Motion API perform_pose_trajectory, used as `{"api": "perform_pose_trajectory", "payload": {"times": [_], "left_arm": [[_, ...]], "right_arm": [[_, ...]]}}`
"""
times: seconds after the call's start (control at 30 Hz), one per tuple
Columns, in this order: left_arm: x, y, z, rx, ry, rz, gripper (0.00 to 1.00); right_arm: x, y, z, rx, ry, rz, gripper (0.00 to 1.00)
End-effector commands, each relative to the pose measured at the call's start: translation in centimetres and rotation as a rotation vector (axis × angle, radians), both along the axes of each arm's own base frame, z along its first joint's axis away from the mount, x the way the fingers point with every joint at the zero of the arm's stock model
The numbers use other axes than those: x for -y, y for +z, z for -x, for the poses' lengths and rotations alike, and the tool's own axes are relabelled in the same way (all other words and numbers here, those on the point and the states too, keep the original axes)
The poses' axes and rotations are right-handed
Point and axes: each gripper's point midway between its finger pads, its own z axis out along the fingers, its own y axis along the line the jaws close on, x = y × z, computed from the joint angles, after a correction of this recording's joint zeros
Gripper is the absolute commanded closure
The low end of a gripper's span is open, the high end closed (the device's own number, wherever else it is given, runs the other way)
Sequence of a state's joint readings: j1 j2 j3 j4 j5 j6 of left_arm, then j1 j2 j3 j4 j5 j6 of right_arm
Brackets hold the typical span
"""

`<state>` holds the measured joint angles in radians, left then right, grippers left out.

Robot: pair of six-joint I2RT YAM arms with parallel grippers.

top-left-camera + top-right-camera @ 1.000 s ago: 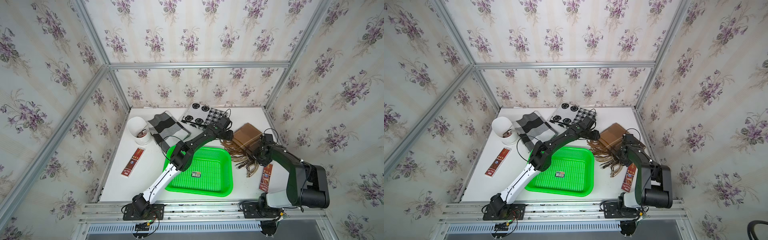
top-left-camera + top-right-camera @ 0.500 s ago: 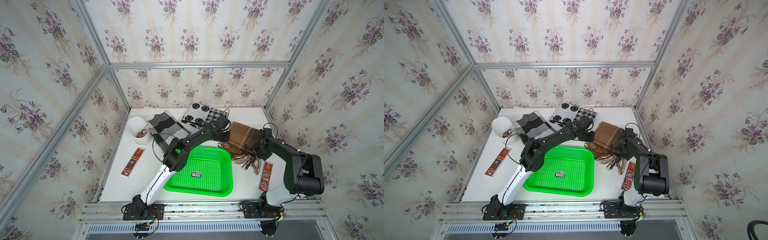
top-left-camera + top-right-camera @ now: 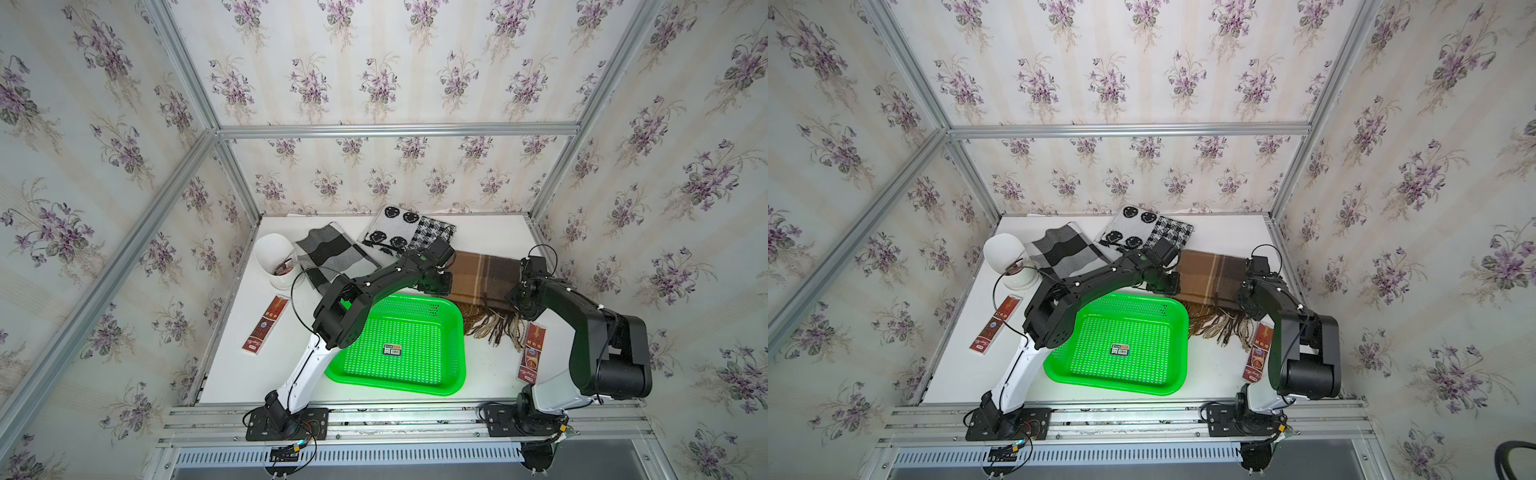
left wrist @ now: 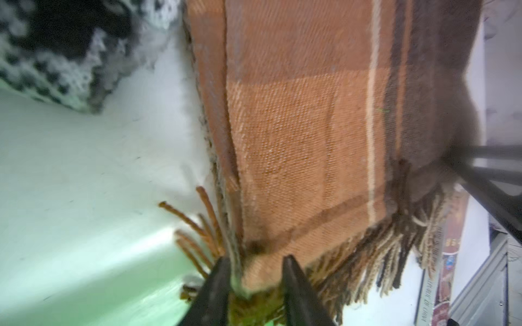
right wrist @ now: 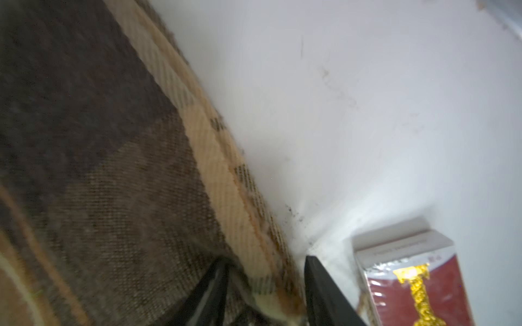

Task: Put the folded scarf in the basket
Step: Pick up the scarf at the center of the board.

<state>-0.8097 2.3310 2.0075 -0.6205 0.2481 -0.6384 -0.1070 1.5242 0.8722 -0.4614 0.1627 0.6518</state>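
Scarf (image 3: pixel 484 272) now flat beside basket (image 3: pixel 415 328), left fingers (image 4: pixel 214 290) and right fingers (image 5: pixel 324 290) newly released, straddling its edges.

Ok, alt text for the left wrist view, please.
A folded brown plaid scarf with fringe fills most of the view, lying on the white table. The left pincer is open around its fringed corner; a black-and-white cloth and a red packet lie nearby.

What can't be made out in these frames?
Whether the left gripper pinches the brown scarf: left wrist view, blurred, fingers cut by the frame edge.
What sits in the white cup: too small in both top views.
Print on the label in the basket: too small in both top views.
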Motion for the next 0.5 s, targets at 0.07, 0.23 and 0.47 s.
{"api": "perform_pose_trajectory", "payload": {"times": [0.07, 0.23, 0.47], "left_arm": [[0.4, 4.5, -1.3, 0.091, 0.007, 0.031, 0.27], [1.1, 4.6, -4.1, 0.084, 0.034, 0.074, 0.23], [3.5, 1.4, -6.5, 0.055, -0.006, 0.123, 0.25]], "right_arm": [[1.3, 3.2, -1.9, 0.046, 0.023, 0.086, 0.42], [1.5, 3.7, -3.7, 0.074, 0.004, 0.082, 0.39], [2.0, 1.6, -7.5, 0.097, 0.023, 0.034, 0.37]]}}
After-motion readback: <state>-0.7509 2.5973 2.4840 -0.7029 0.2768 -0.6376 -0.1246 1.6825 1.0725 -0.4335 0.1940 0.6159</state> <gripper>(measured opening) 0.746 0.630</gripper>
